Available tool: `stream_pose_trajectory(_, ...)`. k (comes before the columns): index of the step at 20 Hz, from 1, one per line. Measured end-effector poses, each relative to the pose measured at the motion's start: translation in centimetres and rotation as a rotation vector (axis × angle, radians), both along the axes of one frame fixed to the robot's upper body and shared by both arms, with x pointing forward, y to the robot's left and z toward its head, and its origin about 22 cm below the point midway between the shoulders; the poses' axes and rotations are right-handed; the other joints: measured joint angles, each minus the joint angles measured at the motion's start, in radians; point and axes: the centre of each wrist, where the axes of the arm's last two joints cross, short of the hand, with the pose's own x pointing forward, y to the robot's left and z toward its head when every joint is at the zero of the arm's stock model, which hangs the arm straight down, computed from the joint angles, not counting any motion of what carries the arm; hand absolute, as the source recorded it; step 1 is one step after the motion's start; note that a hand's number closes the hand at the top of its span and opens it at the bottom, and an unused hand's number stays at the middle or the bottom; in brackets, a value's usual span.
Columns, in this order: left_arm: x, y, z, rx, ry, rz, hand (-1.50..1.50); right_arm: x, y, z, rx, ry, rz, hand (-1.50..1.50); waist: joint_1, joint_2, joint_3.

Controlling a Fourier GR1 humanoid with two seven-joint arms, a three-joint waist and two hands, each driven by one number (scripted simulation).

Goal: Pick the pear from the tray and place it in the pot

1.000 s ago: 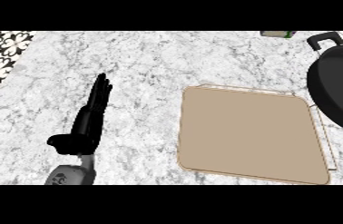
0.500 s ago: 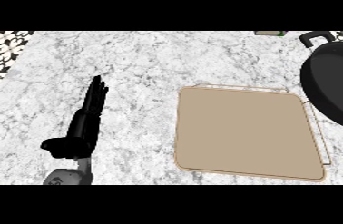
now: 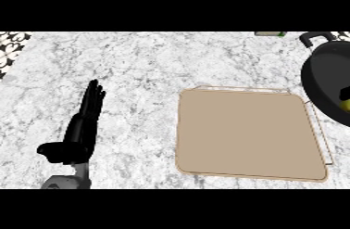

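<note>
Head view looks steeply down on a white and grey marbled counter (image 3: 171, 70); the left hand (image 3: 80, 130) rests at the lower left, its black fingers (image 3: 92, 96) straight and held together, pointing up the view, the thumb (image 3: 49, 149) stuck out to the side; it holds nothing and touches neither tray nor pot; its grey forearm (image 3: 67, 181) enters from the lower edge. A tan tray (image 3: 246, 133) with a pale rim lies to the right of the hand, well apart from it, its flat surface bare. A black pot (image 3: 325, 79) sits at the right edge, just beside the tray's upper right corner, cut off by the frame, with a handle (image 3: 315, 37) at its top. Inside the pot, at the very edge, shows a small yellow-green shape, seemingly the pear (image 3: 346, 104), mostly out of frame. Of the right hand only a bit of the black fingers shows, at the pear. A small greenish object (image 3: 271, 34) sits at the counter's top edge; a black and white patterned patch (image 3: 12, 43) fills the upper left corner.
</note>
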Motion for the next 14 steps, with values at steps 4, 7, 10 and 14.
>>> stream_pose_trajectory(4, -0.2, 0.3, -0.1, -0.001, 0.001, -0.004, 0.00, -0.5, -0.3, -0.1, -0.102, -0.172, 0.011, -1.50, 0.000, 0.000, 0.001)
stream_pose_trajectory(7, -0.3, 0.1, -0.2, -0.004, 0.003, -0.003, 0.00, -0.6, -0.8, 1.4, -0.249, -0.345, 0.004, -1.50, -0.002, -0.002, 0.000)
stream_pose_trajectory(10, -0.4, -0.1, -0.3, -0.003, 0.003, 0.004, 0.00, -0.9, -0.9, 2.0, -0.348, -0.497, -0.053, -1.50, -0.007, -0.003, 0.000)
stream_pose_trajectory(14, -0.8, 0.1, -0.8, -0.002, 0.008, 0.006, 0.00, -1.4, -0.3, 1.3, -0.423, -0.642, -0.130, -1.50, -0.014, -0.008, -0.002)
